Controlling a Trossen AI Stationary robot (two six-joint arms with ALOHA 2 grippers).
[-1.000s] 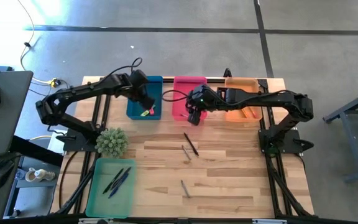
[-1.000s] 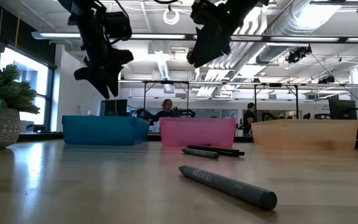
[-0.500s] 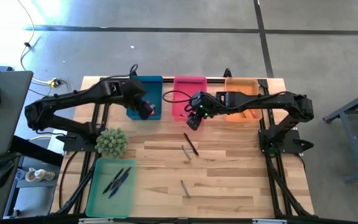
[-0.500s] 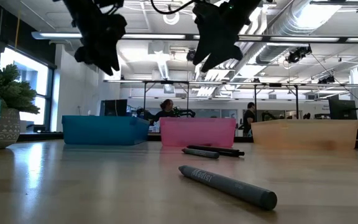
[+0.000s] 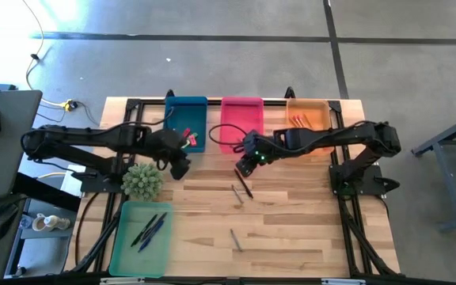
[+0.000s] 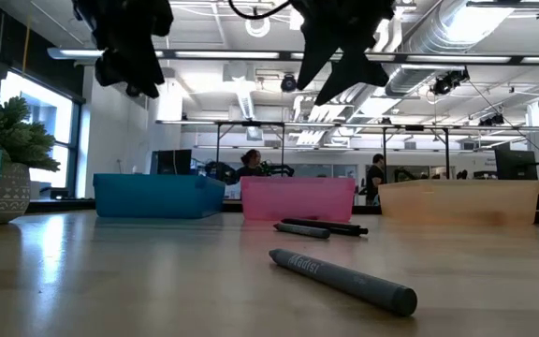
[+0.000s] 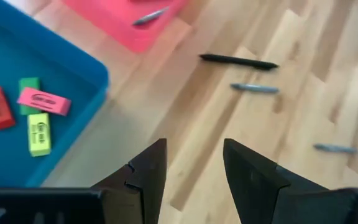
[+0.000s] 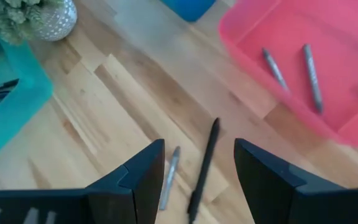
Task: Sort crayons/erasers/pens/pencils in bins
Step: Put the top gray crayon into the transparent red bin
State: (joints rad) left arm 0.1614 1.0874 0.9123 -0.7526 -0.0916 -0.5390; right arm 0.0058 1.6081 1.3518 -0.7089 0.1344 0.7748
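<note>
A: What's on the wooden surface, biggest things first?

B: 4 bins. The blue bin, pink bin and orange bin sit in a row along the far edge; the light green bin is at the near left corner, just in front of a potted plant.

A: And the arms?

B: The left claw hangs above the surface near the plant, just in front of the blue bin, its fingers spread with nothing between them. The right claw hangs in front of the pink bin, spread wide and holding nothing.

A: What lies near that right claw?

B: A black pen lies on the surface directly below and just ahead of it, with a grey crayon just beside the pen. Another crayon lies nearer the front edge, well apart.

A: Inside the bins?

B: 4 erasers in the blue one: red, green, pink, yellow-green. 2 crayons in the pink. Orange pencils in the orange. Dark pens in the light green.
</note>
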